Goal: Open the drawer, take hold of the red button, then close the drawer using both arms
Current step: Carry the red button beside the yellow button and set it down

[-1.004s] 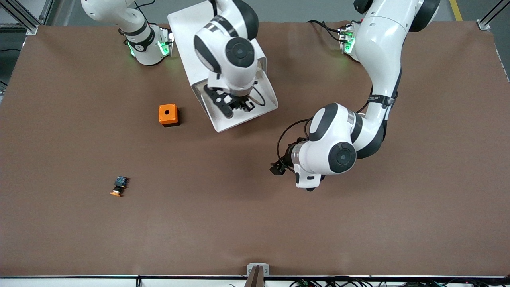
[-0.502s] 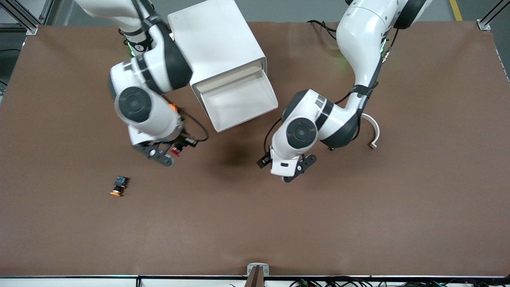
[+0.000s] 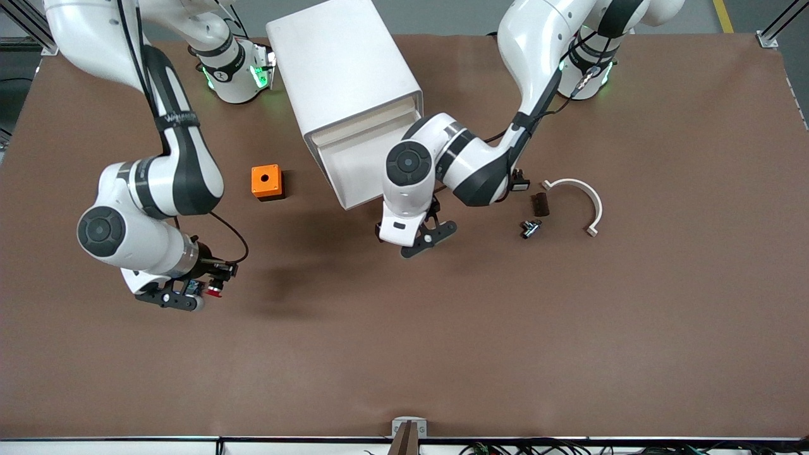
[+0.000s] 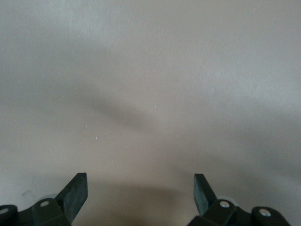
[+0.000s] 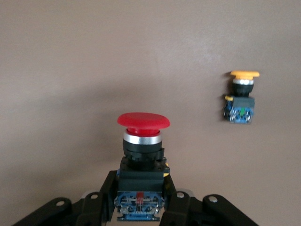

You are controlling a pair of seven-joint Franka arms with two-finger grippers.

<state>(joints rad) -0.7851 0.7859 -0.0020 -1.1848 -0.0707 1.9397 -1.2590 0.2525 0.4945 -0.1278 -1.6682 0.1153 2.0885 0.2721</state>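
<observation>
Front view: drawer [image 3: 354, 165] open; right end effector [image 5: 141, 207] grips button [image 5: 142, 141], left end effector [image 4: 140, 193] spread.

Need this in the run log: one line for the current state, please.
right gripper: shut on red button, over table | left gripper: open, empty, in front of drawer | drawer: open

- On the brown table [image 3: 404, 354] you'll see an orange box [image 3: 266, 181] with a round hole in its top, beside the white cabinet [image 3: 344, 69], toward the right arm's end.
- An orange-capped button [image 5: 241, 96] lies on its side on the mat.
- Toward the left arm's end you have a white curved bracket [image 3: 579, 196], a small dark block [image 3: 540, 203] beside it, and a little silver part [image 3: 529, 228] nearer the front camera.
</observation>
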